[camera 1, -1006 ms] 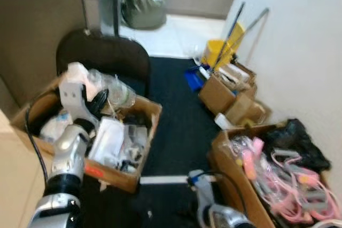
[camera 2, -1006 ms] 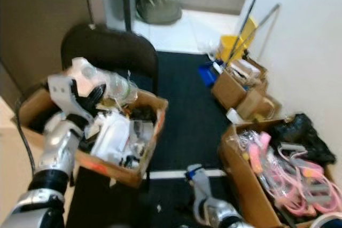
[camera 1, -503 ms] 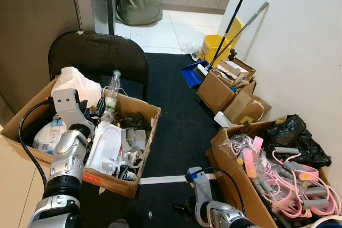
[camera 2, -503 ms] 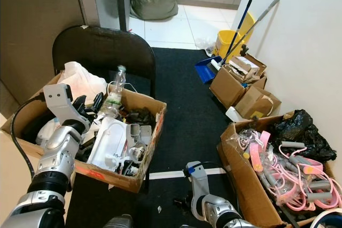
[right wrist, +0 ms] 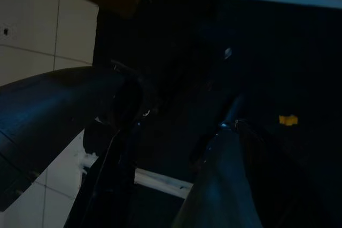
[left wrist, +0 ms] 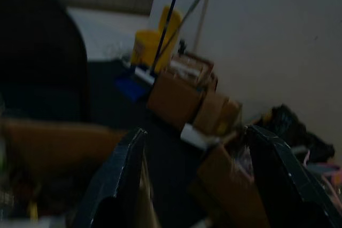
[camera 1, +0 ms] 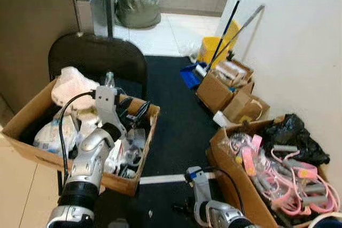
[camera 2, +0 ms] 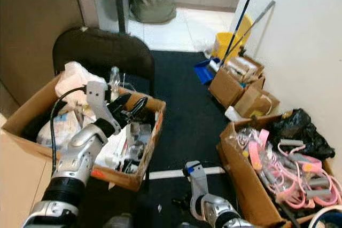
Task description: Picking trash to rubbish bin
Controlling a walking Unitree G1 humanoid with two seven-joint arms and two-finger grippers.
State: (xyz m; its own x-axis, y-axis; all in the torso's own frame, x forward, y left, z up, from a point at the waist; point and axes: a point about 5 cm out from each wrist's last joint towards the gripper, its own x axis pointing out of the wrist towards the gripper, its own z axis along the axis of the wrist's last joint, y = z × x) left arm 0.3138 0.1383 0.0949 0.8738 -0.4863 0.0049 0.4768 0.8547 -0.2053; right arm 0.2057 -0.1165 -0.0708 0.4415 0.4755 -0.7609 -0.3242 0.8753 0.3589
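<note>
Bottle (camera 1: 109, 80) half hidden behind left gripper (camera 1: 133, 111)

Silver left arm (camera 1: 85, 169), black cable, seemingly black pincer (camera 2: 130, 106).

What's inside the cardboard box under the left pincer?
The cardboard box holds a white plastic bag, a clear bottle and mixed white and dark clutter. The left pincer and its arm cover the middle; lower layers are hidden.

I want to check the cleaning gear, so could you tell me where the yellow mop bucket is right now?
In the head views, the yellow mop bucket stands on the robot's right, against the white wall, where the dark carpet ends, just behind two small cardboard boxes.
</note>
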